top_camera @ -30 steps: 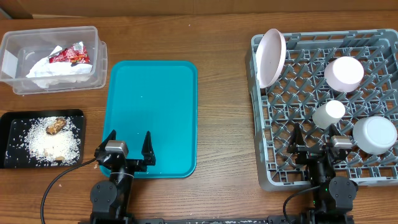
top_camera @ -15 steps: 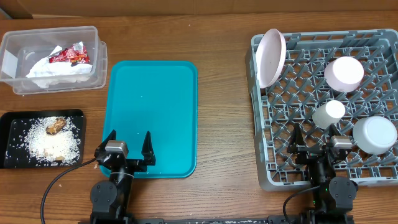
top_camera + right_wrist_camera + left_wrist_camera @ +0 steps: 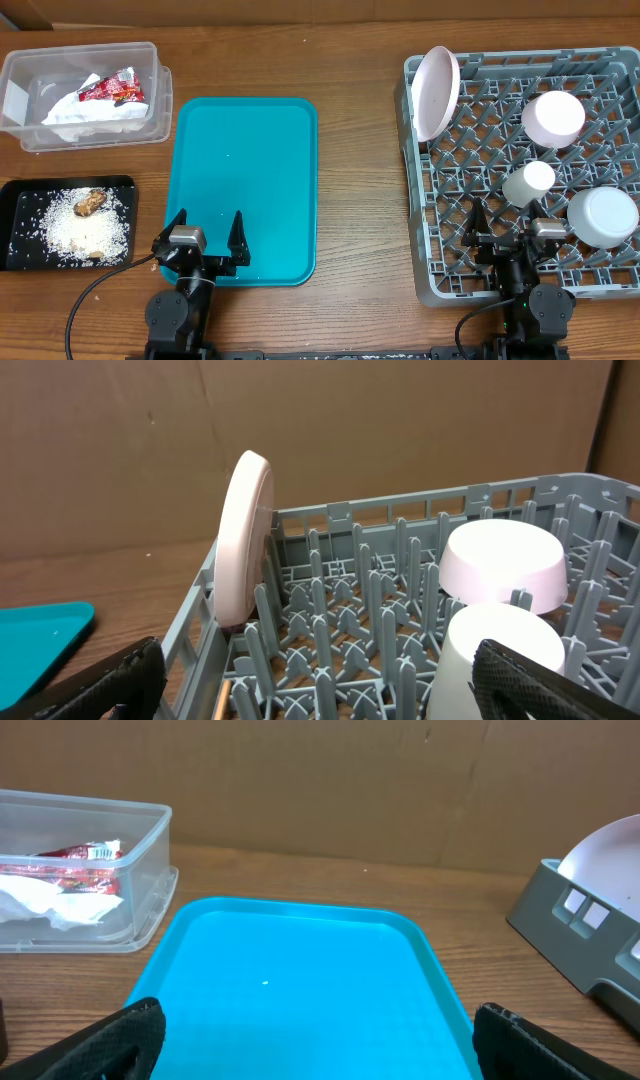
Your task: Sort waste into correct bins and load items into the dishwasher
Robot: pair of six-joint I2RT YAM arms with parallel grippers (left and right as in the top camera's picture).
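The left gripper (image 3: 208, 230) hangs over the near edge of the teal tray (image 3: 245, 170) with its jaws spread wide and nothing between them. The waste lies well apart from it, off to its left. The right gripper (image 3: 515, 232) is likewise wide open and empty, low over the near part of the grey dish rack (image 3: 450, 210). The small white cup (image 3: 528, 183) sits just beyond it and the greyish-white bowl (image 3: 603, 217) is just to its right. At the far left of the table, the clear plastic tub (image 3: 20, 135) holds crumpled white napkins (image 3: 85, 115) with the red snack wrapper (image 3: 112, 90) lying on top of them. Nearer, the shallow black tray (image 3: 20, 190) holds a spread of loose white rice (image 3: 85, 230) with the small brown food piece (image 3: 88, 203) resting at the far edge of the heap. In the rack, the large pale pink plate (image 3: 435, 92) stands on edge among the pegs at the far left corner. A smaller pale pink dish (image 3: 552, 118) sits upturned farther right. The cup and the bowl are also mouth down, on the rack's right side. The teal tray shows only a bare blue surface with a tiny white speck or two.
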